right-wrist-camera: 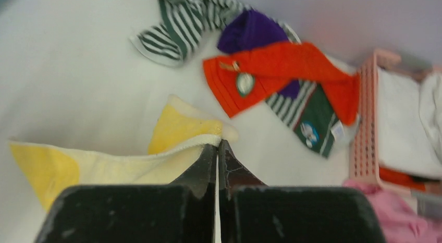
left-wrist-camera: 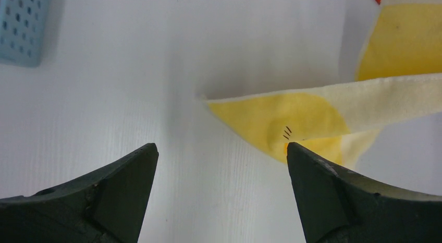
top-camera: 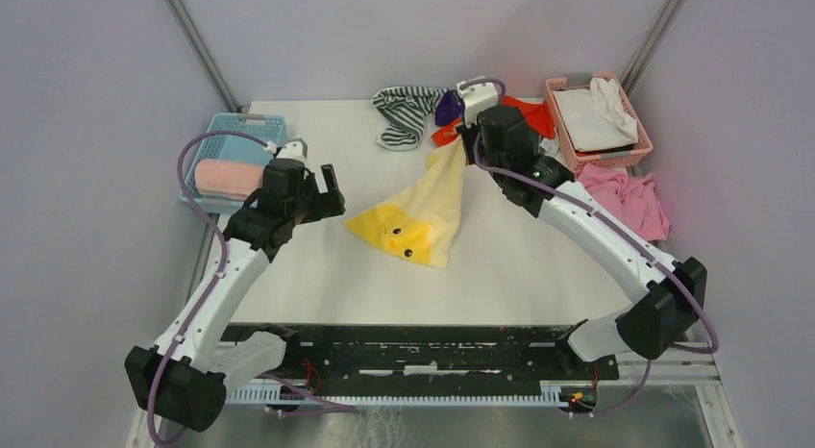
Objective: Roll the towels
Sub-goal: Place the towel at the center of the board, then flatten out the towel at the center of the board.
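Right gripper [right-wrist-camera: 218, 147]: clamped on yellow towel's [top-camera: 421, 206] raised corner. Left gripper [left-wrist-camera: 221, 152]: fingers apart, empty, just beside same towel.

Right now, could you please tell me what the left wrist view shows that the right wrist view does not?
Only the left wrist view shows a corner of the blue basket and the left claw, which is open. Only the right wrist view shows the right claw shut on the edge of the yellow towel, plus the green-and-white striped towel, purple towel, pink basket and pink towel. Both show the yellow towel and the orange-red towel, though the left wrist view catches only a sliver of the latter.
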`<state>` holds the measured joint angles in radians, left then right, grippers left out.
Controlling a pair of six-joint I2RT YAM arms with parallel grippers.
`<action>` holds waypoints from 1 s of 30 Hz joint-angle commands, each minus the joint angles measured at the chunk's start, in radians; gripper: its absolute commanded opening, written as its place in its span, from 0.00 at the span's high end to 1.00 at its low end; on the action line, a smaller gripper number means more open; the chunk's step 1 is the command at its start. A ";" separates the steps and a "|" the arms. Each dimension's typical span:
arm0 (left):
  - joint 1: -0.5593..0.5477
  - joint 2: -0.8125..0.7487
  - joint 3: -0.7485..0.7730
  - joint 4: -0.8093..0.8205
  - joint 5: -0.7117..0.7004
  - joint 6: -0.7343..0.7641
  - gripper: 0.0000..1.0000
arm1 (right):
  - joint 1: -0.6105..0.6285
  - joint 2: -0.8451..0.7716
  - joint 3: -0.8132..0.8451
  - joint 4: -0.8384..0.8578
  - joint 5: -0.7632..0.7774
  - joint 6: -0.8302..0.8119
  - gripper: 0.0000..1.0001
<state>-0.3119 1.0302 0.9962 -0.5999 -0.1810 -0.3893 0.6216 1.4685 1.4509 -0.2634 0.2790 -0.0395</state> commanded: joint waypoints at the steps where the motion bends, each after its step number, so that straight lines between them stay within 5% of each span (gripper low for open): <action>1: -0.006 0.040 -0.053 0.007 0.131 -0.091 0.01 | -0.003 -0.134 -0.172 -0.029 0.270 0.137 0.99; 11: -0.006 0.303 -0.084 0.123 0.113 -0.226 0.05 | -0.004 -0.191 -0.476 -0.106 0.200 0.330 1.00; 21: -0.006 0.557 0.007 0.234 0.110 -0.316 0.12 | -0.004 -0.173 -0.526 -0.075 0.093 0.361 0.99; 26: -0.006 0.669 0.072 0.261 0.104 -0.321 0.32 | -0.005 -0.166 -0.530 -0.058 0.096 0.353 1.00; 30: -0.004 0.735 0.157 0.254 0.083 -0.311 0.64 | -0.006 -0.137 -0.504 -0.053 0.156 0.348 0.99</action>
<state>-0.3119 1.7260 1.0515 -0.3901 -0.0593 -0.6765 0.6189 1.3220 0.9184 -0.3614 0.3798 0.3008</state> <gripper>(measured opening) 0.480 0.008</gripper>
